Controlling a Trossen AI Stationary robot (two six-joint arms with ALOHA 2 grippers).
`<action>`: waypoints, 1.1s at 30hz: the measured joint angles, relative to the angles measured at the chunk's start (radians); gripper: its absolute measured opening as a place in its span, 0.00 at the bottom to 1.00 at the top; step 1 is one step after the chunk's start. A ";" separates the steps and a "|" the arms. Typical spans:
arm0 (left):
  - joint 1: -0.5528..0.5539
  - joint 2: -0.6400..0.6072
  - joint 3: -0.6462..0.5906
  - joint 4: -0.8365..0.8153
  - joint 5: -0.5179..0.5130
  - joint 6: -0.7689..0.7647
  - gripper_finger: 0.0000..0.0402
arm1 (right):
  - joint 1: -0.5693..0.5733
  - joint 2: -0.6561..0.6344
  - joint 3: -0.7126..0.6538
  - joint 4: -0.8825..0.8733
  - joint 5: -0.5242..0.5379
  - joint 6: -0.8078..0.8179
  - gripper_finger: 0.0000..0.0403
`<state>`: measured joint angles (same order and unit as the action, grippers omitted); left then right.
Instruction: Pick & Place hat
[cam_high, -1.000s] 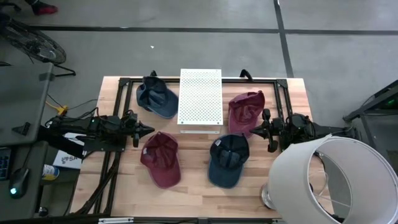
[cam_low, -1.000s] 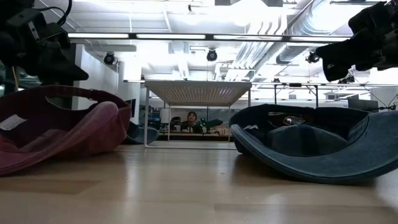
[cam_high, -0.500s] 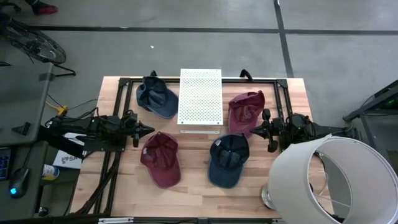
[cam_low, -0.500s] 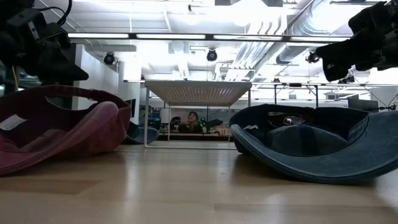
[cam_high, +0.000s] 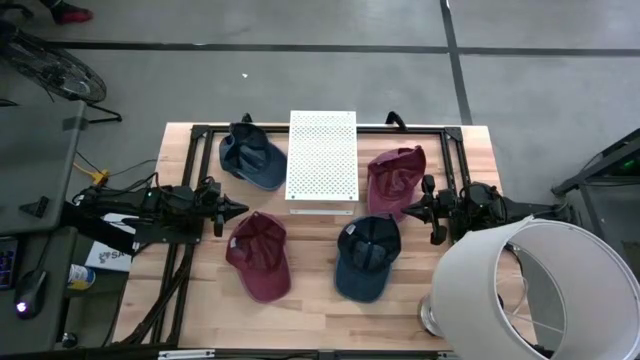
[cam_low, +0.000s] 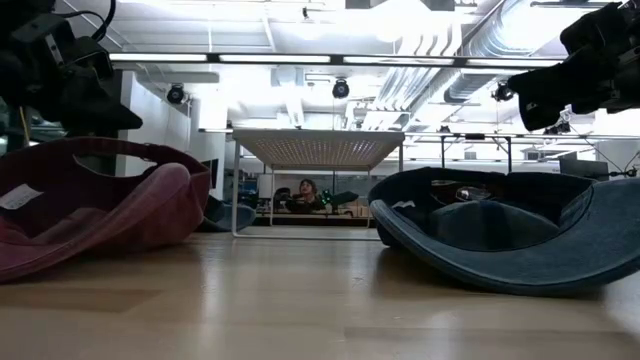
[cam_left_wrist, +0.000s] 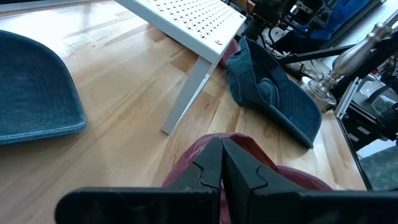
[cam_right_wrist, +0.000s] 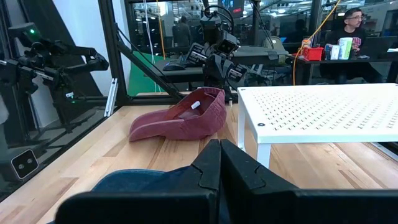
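High view: four caps on the table around a white perforated stand (cam_high: 321, 155). Maroon cap (cam_high: 259, 256) lies near the front edge, just beside the left gripper (cam_high: 238, 210), fingers pressed together, empty. Right gripper (cam_high: 407, 210) likewise, between two caps at the right edge. Cap looks soft, light, floppy; probably best pinched at the stiffer brim.

You get bright, even overhead light; ceiling strip lights (cam_low: 300, 58) glare across the low view's upper half, and its foreground tabletop (cam_low: 320, 310) looks soft.
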<state>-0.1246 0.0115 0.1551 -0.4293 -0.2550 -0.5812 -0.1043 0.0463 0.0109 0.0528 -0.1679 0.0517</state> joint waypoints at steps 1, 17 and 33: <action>0.000 0.000 0.000 0.000 0.000 0.000 0.01 | 0.000 0.000 0.000 0.000 0.000 0.000 0.00; 0.000 0.000 0.000 0.000 0.000 0.000 0.01 | 0.000 0.000 0.000 0.000 0.000 0.000 0.00; 0.000 0.000 0.000 0.000 0.000 0.000 0.01 | 0.000 0.000 0.000 0.000 0.000 -0.118 0.00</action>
<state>-0.1245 0.0113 0.1551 -0.4294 -0.2546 -0.5812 -0.1047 0.0464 0.0109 0.0528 -0.1677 -0.0665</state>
